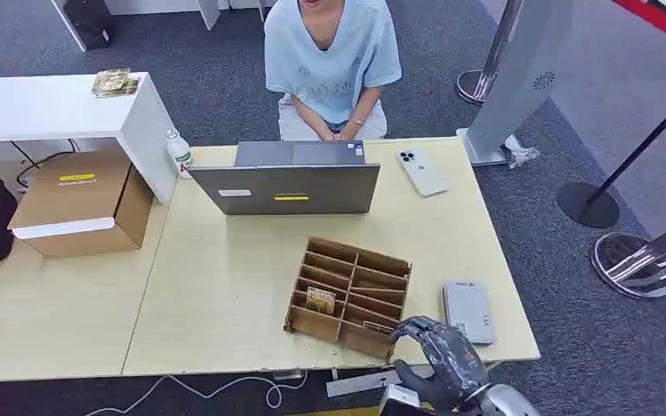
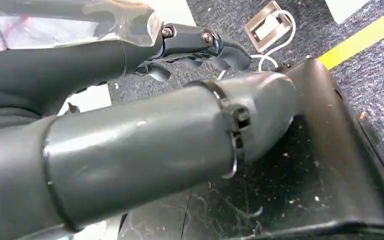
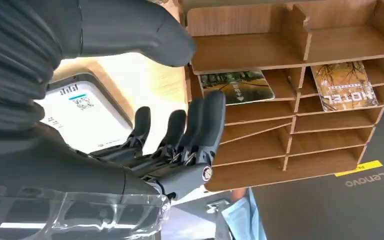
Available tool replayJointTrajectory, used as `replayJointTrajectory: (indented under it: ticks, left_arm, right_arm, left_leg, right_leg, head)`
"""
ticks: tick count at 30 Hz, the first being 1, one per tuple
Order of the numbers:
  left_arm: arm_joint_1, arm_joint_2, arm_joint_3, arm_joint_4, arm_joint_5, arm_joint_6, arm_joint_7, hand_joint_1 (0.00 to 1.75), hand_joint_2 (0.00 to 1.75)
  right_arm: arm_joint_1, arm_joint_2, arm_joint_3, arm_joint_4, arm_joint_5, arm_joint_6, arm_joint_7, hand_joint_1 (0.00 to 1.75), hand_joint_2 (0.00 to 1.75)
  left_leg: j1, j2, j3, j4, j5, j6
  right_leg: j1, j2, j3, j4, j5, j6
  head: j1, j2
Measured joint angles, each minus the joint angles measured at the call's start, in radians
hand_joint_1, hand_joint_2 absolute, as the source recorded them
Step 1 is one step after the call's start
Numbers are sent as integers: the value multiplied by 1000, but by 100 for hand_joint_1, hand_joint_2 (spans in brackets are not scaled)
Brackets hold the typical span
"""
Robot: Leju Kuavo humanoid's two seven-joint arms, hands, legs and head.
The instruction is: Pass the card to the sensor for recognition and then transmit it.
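Note:
A wooden divided organizer [image 1: 373, 264] lies on the light table [image 1: 217, 312]. One brown card [image 1: 321, 301] sits in a front-left slot, and a second card [image 1: 380, 327] lies near the front right corner. In the right wrist view they appear as a brown HOTEL card [image 3: 347, 86] and a green card [image 3: 236, 86]. The grey-white sensor [image 1: 468, 310] [image 3: 82, 117] lies right of the organizer. My right hand [image 1: 438, 351] [image 3: 180, 135] hovers at the organizer's front right corner, fingers spread, holding nothing. My left hand [image 2: 195, 45] hangs below the table, holding nothing.
A grey laptop [image 1: 290, 186] stands behind the organizer with a person [image 1: 329, 61] seated beyond it. A white phone [image 1: 421, 172] lies at the back right. A bottle [image 1: 179, 152], a cardboard box [image 1: 82, 204] and a white desk [image 1: 52, 108] are at the left; stanchion bases [image 1: 633, 264] stand at the right.

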Motion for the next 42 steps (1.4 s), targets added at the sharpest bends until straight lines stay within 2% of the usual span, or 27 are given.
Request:
replayJointTrajectory:
  ticks: [1,2,8,12,14,17,21,23,25,30,32,34,36,38,42]
  left_arm:
    - [0,0,0,0,0,0,-1,0,0]
    - [0,0,0,0,0,0,-2,0,0]
    - [0,0,0,0,0,-2,-5,0,0]
    - [0,0,0,0,0,-2,-6,0,0]
    - [0,0,0,0,0,-2,-6,0,0]
    - [0,0,0,0,0,-3,-7,0,0]
    - [0,0,0,0,0,-5,-8,0,0]
    - [0,0,0,0,0,-6,-9,0,0]
    - [-1,0,0,0,0,-7,-10,0,0]
    - [-1,0,0,0,0,-10,-10,0,0]
    - [-1,0,0,0,0,-11,-10,0,0]
    - [-1,0,0,0,0,-14,-10,0,0]
    - [-1,0,0,0,0,-17,-11,0,0]
    - [-1,0,0,0,0,-18,-11,0,0]
    - [-1,0,0,0,0,-19,-13,0,0]
  right_arm:
    - [-2,5,0,0,4,2,1,98,175]
    - [-3,8,1,0,7,4,2,105,175]
    - [-10,19,-2,1,9,13,-4,101,175]
    - [-15,21,-3,5,9,18,-11,84,175]
    - [-18,24,-3,7,9,23,-13,86,175]
    - [-22,28,-4,9,9,24,-13,75,175]
    - [-27,35,-9,11,12,26,-14,75,175]
    - [-28,39,-11,13,16,31,-16,82,175]
    - [-30,44,-12,18,24,34,-19,80,175]
    - [-38,56,-13,27,38,34,-19,91,175]
    - [-38,64,-18,28,48,32,-19,87,175]
    - [-38,70,-23,28,59,32,-13,93,175]
    - [-38,76,-28,28,67,34,-11,89,175]
    - [-39,82,-29,28,74,40,-11,93,175]
    - [-42,98,-29,30,112,45,-7,87,175]
  left_leg:
    - [0,0,0,0,0,0]
    - [0,0,0,0,0,0]
    - [0,0,0,0,0,0]
    - [0,0,0,0,0,0]
    - [0,0,0,0,0,0]
    - [0,0,0,0,0,0]
    - [0,0,0,0,0,0]
    - [0,0,0,0,0,0]
    - [0,0,0,0,0,0]
    - [0,0,0,0,0,0]
    - [0,0,0,0,0,0]
    - [0,0,0,0,0,0]
    - [0,0,0,0,0,0]
    - [0,0,0,0,0,0]
    - [0,0,0,0,0,0]
  right_leg:
    - [0,0,0,0,0,0]
    - [0,0,0,0,0,0]
    - [0,0,0,0,0,0]
    - [0,0,0,0,0,0]
    - [0,0,0,0,0,0]
    - [0,0,0,0,0,0]
    - [0,0,0,0,0,0]
    - [0,0,0,0,0,0]
    - [0,0,0,0,0,0]
    - [0,0,0,0,0,0]
    - [0,0,0,0,0,0]
    - [0,0,0,0,0,0]
    - [0,0,0,0,0,0]
    - [0,0,0,0,0,0]
    - [0,0,0,0,0,0]
  head:
    - [0,0]
    - [0,0]
    - [0,0]
    - [0,0]
    - [0,0]
    - [0,0]
    - [0,0]
    - [0,0]
    - [0,0]
    - [0,0]
    - [0,0]
    - [0,0]
    - [0,0]
    - [0,0]
    - [0,0]
